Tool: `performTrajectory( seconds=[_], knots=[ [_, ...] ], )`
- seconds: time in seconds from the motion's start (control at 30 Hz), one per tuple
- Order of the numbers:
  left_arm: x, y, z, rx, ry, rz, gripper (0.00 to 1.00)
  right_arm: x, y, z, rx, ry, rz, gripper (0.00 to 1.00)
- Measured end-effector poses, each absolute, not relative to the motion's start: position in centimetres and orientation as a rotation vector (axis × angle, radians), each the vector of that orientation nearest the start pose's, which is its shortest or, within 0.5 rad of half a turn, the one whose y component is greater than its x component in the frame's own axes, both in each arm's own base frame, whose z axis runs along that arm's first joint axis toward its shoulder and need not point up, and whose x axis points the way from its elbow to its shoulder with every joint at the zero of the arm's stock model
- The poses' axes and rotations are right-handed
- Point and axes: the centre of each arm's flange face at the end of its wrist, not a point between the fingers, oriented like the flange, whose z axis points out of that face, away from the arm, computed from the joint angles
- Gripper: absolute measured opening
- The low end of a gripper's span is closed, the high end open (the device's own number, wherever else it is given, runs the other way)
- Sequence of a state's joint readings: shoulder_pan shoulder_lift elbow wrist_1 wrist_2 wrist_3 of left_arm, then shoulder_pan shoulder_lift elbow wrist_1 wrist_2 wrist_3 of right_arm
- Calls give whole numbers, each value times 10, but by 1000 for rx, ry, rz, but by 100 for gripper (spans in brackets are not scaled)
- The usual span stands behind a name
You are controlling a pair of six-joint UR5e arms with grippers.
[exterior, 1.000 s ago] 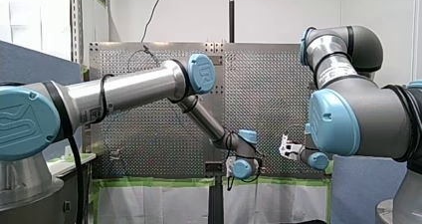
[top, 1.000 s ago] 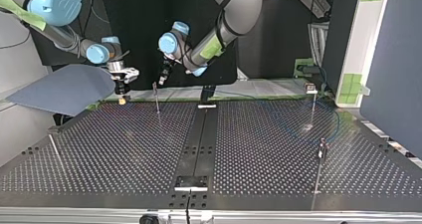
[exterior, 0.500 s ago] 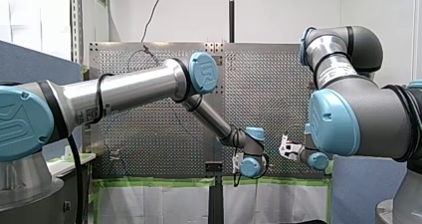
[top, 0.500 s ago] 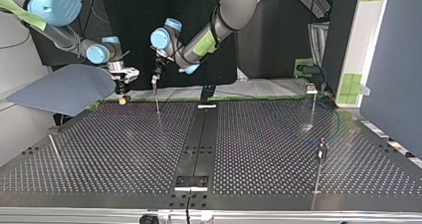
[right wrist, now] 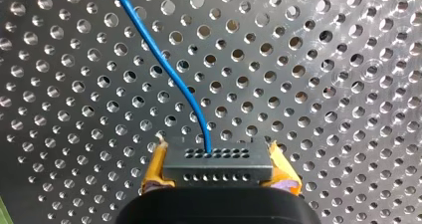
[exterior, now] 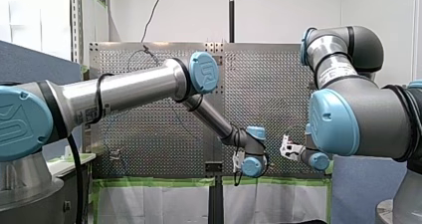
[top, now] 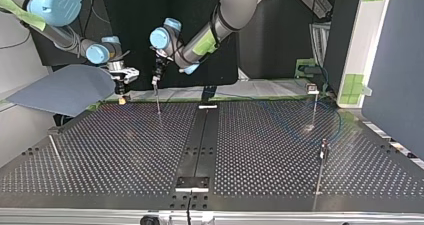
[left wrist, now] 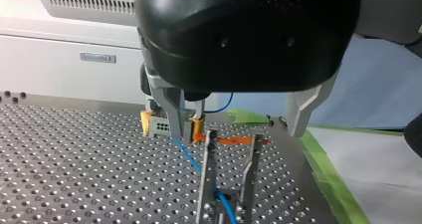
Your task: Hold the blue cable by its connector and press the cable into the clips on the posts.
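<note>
The table (top: 125,150) is big, dark and full of little holes.

My left arm (exterior: 129,87) comes in from the front view's left. It reaches far past the middle, bends at the elbow and dips low at the wrist. My right arm (exterior: 348,109) is folded up at the front view's right, with its wrist turned in toward the other arm.

My left gripper (left wrist: 236,133) points down, right over a thin post (top: 158,99) near the table's far edge in the top view. Its two metal fingers (left wrist: 171,112) are spread wide and hold nothing. The top of the post sits under the gap between them.

My right gripper (top: 121,96) hangs just beside it, nearer the top view's left. Its yellow pads (right wrist: 155,167) are pressed tight on both sides of the connector (right wrist: 219,167), a small dark block with rows of tiny holes.

The clip (left wrist: 206,174) on top of the post has two metal prongs. The cable (right wrist: 164,67) is thin and blue. It comes out of the connector, runs over the table and goes down between the two prongs. I cannot tell if it is pushed all the way in.

Two more posts (top: 314,107) stand at the top view's right, well apart from both grippers.
</note>
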State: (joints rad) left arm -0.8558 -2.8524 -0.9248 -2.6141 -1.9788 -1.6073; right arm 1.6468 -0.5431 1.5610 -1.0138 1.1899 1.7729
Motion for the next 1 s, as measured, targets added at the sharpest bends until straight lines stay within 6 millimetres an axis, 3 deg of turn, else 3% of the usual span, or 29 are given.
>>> performTrajectory(
  seconds=[1.0],
  knots=[
    [449,-665,-57,374,1659,-306,98,224,-645,-54,1485,-1143,1679,0]
  ],
)
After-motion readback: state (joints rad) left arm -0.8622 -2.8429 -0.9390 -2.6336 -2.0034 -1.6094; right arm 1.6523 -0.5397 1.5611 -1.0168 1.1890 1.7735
